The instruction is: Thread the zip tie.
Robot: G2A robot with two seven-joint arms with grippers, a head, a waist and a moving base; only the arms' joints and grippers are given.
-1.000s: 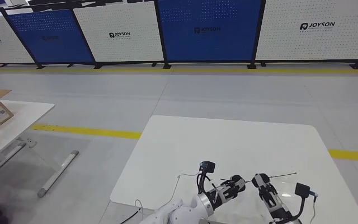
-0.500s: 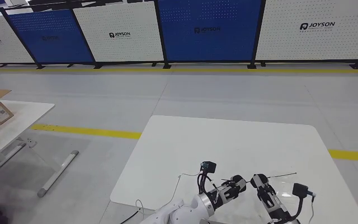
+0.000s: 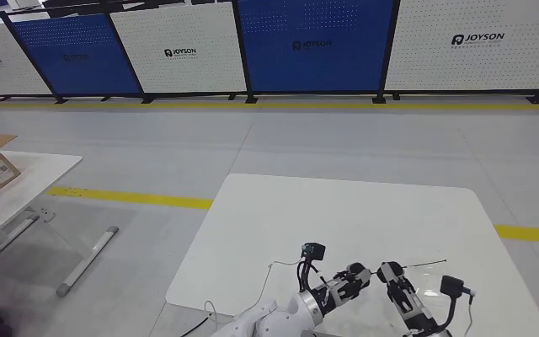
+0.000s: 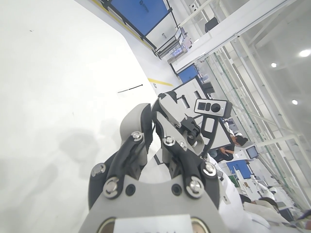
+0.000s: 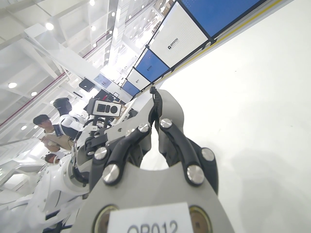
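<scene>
the zip tie (image 5: 153, 90) is held off the desk (image 3: 337, 219), above its near edge. the right gripper (image 5: 158, 105) has its fingers closed on the black strap, and the small square head is seen poking out just past the fingertips. the left gripper (image 4: 152, 120) is placed just beside it, to its left, with the fingers drawn together. a thin dark line is seen in the slit between them, but whether the strap's tail is pinched there cannot be told.

the pick-up is judged done, and the two ends are judged to have been brought close for threading. no closed loop is seen and no tail is seen passing through the head, so the threading and the pulling through are taken as left to do.

a thin black strip (image 4: 130, 88) is seen lying flat on the desk to the right of the grippers, apart from both. whether it is a second tie cannot be told.

as for writing, a logo with a word is printed on the blue and white panels (image 3: 316, 46) at the far side of the floor, and a white label (image 5: 148, 219) with dark characters is stuck on the base of the right gripper.
</scene>
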